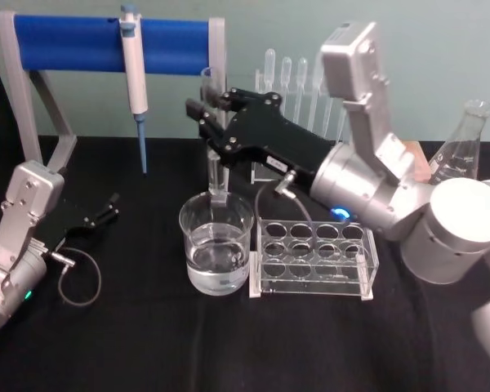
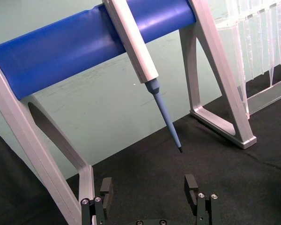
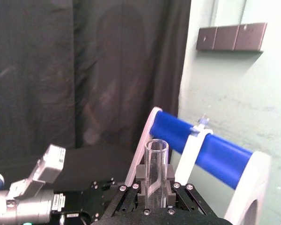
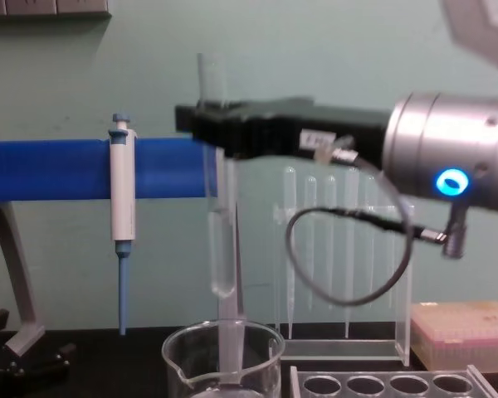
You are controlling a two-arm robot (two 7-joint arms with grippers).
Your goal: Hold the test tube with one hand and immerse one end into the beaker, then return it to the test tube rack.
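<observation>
My right gripper [image 1: 202, 116] is shut on the test tube [image 1: 215, 173], a clear glass tube held upright with its open end on top. In the chest view the test tube [image 4: 222, 249] hangs with its round bottom a little above the rim of the beaker [image 4: 224, 356], not in it. The beaker [image 1: 216, 241] is wide, holds clear liquid, and stands on the black table directly below the tube. In the right wrist view the tube [image 3: 155, 173] stands between my black fingers. My left gripper [image 2: 149, 187] rests open and holds nothing, low at the table's left [image 1: 102, 216].
A blue-barred stand [image 1: 106, 41] at the back left carries a hanging pipettor [image 1: 133, 69]. A clear tube rack [image 1: 314, 260] sits just right of the beaker. Behind stand thin plastic pipettes [image 1: 298, 82], with a glass flask [image 1: 461, 151] at the far right and a pink box [image 4: 465, 330].
</observation>
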